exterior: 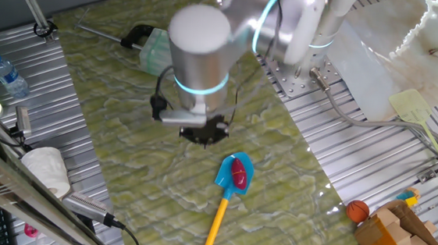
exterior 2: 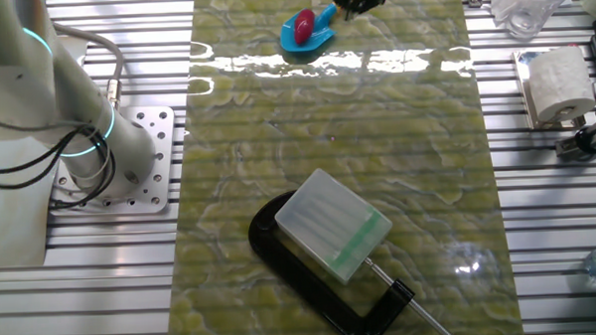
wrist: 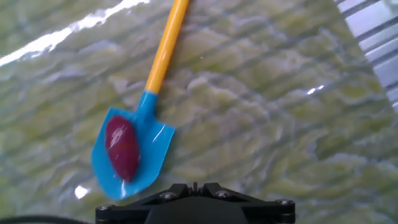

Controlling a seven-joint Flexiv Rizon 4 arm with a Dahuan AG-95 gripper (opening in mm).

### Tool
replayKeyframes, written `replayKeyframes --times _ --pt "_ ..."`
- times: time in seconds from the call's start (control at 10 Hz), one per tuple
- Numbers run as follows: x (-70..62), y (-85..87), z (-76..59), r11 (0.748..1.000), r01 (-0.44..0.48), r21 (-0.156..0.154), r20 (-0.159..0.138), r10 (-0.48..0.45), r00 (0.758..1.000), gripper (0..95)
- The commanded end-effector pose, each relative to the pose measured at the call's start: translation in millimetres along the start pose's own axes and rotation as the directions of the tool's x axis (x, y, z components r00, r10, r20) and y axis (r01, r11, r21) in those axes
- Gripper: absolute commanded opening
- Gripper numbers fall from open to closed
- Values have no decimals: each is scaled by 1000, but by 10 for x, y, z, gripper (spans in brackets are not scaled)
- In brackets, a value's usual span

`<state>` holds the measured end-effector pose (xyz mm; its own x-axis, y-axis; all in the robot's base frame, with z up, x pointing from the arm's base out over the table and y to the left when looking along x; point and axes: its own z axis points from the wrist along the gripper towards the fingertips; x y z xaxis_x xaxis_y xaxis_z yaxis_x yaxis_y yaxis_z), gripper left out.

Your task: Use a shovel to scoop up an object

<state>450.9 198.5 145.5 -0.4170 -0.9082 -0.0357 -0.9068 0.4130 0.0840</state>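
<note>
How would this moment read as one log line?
object: lying on shovel blade | shovel: flat on table, unheld | gripper: hovering beside blade, fingers hidden

Bright overhead light, white glare streaks on glossy mat (exterior 2: 327, 137); hand view slightly soft

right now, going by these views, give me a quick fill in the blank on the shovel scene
1. The dark red object lies on the shovel's ____ blade.
2. The shovel's shaft is coloured ____.
3. The shovel rests flat on the green mat; the gripper is ____ touching it.
4. The pale plastic box sits against a ____ clamp.

Missing words: blue; yellow; not; black
</note>
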Motion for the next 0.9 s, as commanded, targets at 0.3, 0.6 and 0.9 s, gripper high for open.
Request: replayKeyframes --times 0.3,0.6,0.9 --pt "180 67 -46 999 54 1 -42 -54 998 0" --pt "206 63 -23 1000 20 10 -41 -19 999 0" --pt "198 64 -28 987 -161 21 -2 161 987 0"
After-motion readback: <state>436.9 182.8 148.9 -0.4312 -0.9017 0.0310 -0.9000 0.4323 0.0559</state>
